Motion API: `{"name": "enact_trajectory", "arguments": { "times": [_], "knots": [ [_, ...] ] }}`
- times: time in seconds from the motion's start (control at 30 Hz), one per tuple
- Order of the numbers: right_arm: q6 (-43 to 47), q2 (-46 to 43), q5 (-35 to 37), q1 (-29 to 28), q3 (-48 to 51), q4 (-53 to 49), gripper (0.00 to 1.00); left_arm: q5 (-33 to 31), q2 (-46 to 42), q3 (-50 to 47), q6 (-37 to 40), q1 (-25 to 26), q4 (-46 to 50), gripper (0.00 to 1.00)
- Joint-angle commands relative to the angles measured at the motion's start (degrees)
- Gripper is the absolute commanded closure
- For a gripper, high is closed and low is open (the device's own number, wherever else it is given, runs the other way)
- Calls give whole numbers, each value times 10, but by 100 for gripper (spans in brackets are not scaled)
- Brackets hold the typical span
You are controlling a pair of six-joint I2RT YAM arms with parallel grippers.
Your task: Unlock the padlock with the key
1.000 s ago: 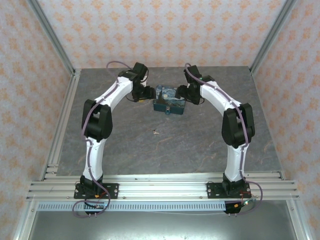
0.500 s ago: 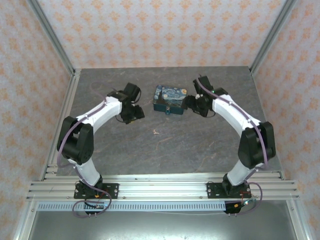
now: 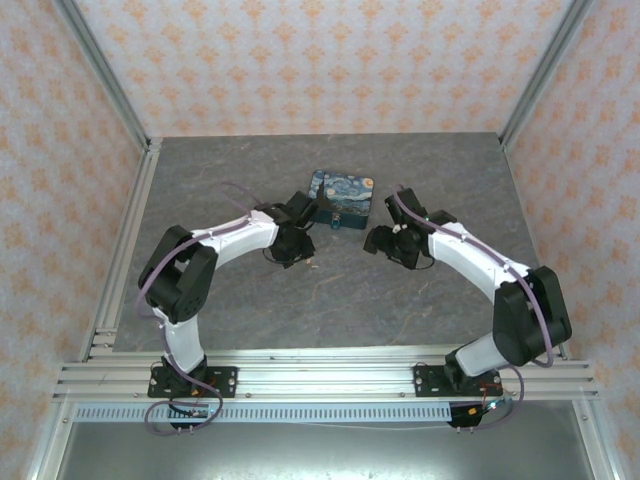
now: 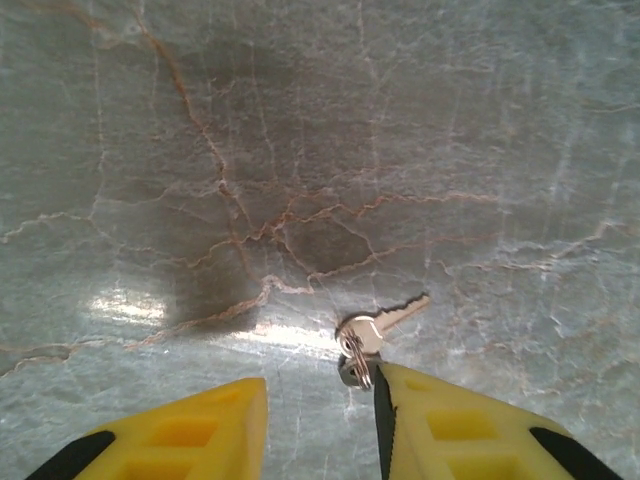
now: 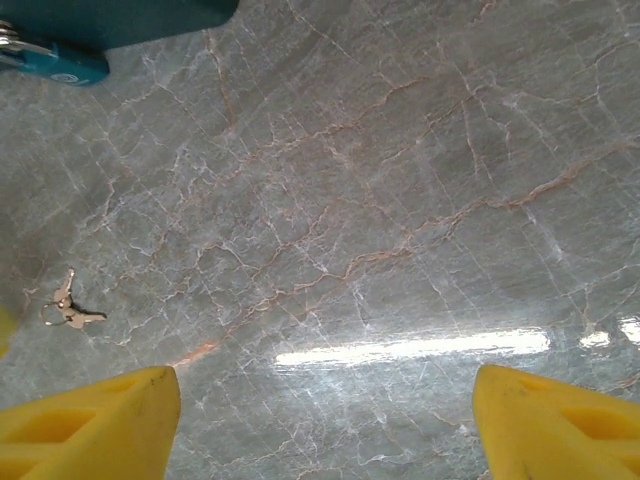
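left arm's curled in low over the desk (image 3: 400,300), left claw (image 4: 322,385) at a narrow gap with the key (image 4: 378,328) just beside one finger (image 4: 440,420). right arm mirrors it, right claw (image 5: 325,380) spread wide. padlock (image 5: 58,60) sits against the near side of the tin (image 3: 340,192).

We find no word, number, brand or sign that we can read. The padlock (image 5: 65,62), at the far left of the right wrist view, bears a small round mark on its teal face, too small for us to make out. The painted lid of the tin (image 3: 342,189), on the far part of the worktop (image 3: 400,300), shows swirls; any lettering there is too small to tell.
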State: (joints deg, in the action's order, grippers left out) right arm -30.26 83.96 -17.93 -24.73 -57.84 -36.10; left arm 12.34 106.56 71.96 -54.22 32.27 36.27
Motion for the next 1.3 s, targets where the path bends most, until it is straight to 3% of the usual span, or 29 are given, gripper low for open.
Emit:
{"name": "enact_trajectory", "arguments": {
  "times": [0.0,0.77,0.9,1.13,1.27],
  "knots": [
    [-6,-18,18,-4,4,9,23,-24,13,17,-22,10,-5,68],
    [-11,-14,20,-10,6,3,23,-17,52,24,-25,24,-8,72],
    [-10,-19,21,-10,12,4,23,-17,63,29,-26,28,-10,78],
    [-6,-16,20,-10,17,8,23,-28,67,33,-9,29,-1,99],
    [-9,-15,17,-10,19,15,23,-33,60,22,17,29,-12,100]
  ]
}}
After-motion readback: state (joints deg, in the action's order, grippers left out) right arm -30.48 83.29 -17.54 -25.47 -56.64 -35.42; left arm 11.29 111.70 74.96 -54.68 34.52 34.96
